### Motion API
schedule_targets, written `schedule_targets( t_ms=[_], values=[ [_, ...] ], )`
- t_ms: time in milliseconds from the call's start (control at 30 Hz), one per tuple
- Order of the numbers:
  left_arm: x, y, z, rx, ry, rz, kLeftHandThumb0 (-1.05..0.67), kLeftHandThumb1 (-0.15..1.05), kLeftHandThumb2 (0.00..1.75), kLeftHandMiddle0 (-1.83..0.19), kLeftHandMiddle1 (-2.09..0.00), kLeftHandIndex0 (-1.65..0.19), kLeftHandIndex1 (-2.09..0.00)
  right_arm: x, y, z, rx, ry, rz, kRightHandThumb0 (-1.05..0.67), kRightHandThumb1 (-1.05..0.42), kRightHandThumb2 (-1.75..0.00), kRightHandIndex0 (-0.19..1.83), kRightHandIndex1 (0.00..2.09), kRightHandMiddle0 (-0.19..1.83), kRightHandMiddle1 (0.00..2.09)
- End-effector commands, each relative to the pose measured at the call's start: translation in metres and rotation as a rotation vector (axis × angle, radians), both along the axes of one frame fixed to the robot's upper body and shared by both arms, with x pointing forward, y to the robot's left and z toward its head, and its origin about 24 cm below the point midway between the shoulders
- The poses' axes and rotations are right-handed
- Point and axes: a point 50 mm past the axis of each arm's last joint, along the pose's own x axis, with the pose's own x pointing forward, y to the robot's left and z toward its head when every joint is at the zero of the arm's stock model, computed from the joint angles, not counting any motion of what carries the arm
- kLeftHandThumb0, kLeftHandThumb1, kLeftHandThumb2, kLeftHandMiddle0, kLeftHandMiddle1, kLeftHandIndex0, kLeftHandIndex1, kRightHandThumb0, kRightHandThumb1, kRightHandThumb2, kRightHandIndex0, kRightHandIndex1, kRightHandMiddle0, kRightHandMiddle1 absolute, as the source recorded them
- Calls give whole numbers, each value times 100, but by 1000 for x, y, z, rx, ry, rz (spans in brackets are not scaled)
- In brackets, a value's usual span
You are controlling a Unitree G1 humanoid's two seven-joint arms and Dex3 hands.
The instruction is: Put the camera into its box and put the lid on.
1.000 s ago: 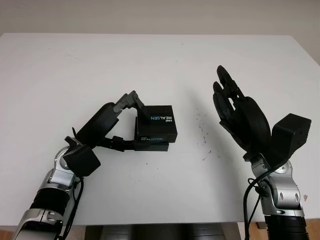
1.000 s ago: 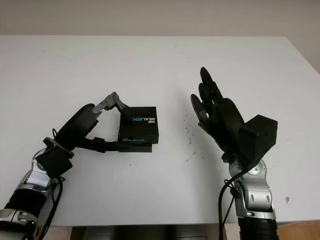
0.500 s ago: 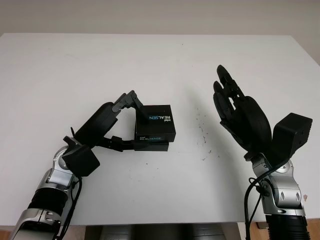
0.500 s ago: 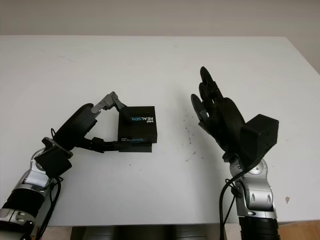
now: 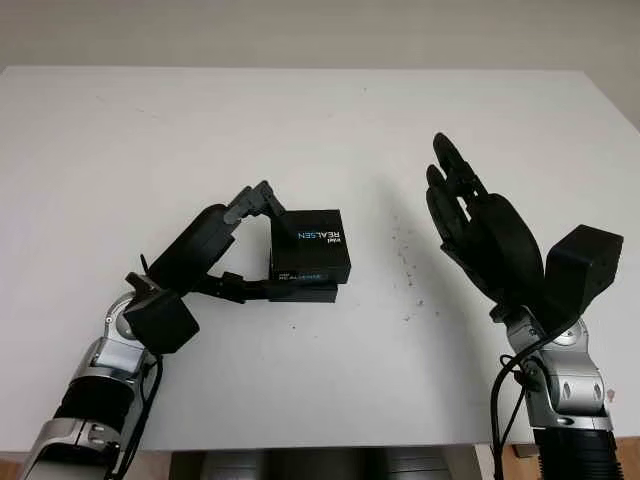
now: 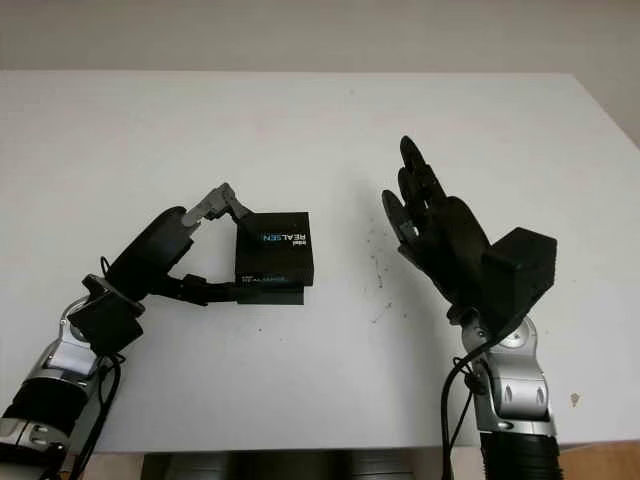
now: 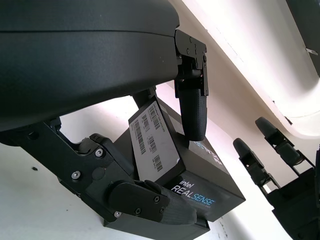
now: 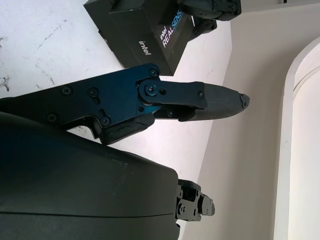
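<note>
A black box lid (image 5: 312, 243) printed "intel REALSENSE" sits on the black box base (image 5: 305, 293), a little askew, near the table's middle. My left hand (image 5: 265, 241) is shut on it. One finger (image 7: 192, 112) presses the lid's far left corner and the thumb (image 7: 150, 202) lies along the near side at the base. The inside of the box is hidden. My right hand (image 5: 445, 185) is open and raised above the table, well to the right of the box (image 8: 145, 35), palm turned toward it.
The white table (image 5: 320, 130) runs wide behind and around the box. Small dark specks (image 5: 408, 262) mark the surface between the box and the right hand. The table's front edge (image 5: 330, 445) lies close to both forearms.
The lid has shifted very slightly to the left in my left hand. My right hand has stayed where it was.
</note>
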Motion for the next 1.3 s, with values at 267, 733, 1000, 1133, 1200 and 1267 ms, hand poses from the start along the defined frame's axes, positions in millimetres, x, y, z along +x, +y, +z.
schedule_targets(
  t_ms=[267, 733, 1000, 1133, 1200, 1267],
  values=[
    [-7, 0, -1, 7, 23, -18, -24, 94, 67, -33, -191, -32, -186, 3, -2, 6, -3, -26, 2, -75, -105, -45, -15, 5, -14, 5],
    [-10, 0, -4, 0, 18, -12, -22, 91, 74, -34, -209, -33, -189, 6, -3, 6, -6, -20, -12, -77, -105, -43, -14, 5, -14, 5],
    [-10, 2, -6, 13, 25, 8, -24, 90, 77, -32, -207, -32, -189, 6, -3, 7, -11, -26, -12, -76, -105, -43, -14, 6, -14, 6],
    [-10, 2, -6, 13, 23, 10, -24, 90, 77, -32, -207, -32, -190, 6, -3, 8, -14, -37, -12, -75, -105, -43, -13, 6, -12, 6],
    [-10, 2, -7, 13, 23, 11, -24, 90, 76, -32, -207, -32, -190, 6, -3, 8, -16, -37, -9, -76, -105, -44, -13, 6, -13, 6],
    [-10, 2, -7, 16, 20, 11, -24, 90, 76, -32, -209, -32, -190, 6, -3, 8, -16, -35, -10, -76, -105, -44, -14, 6, -13, 6]
  ],
)
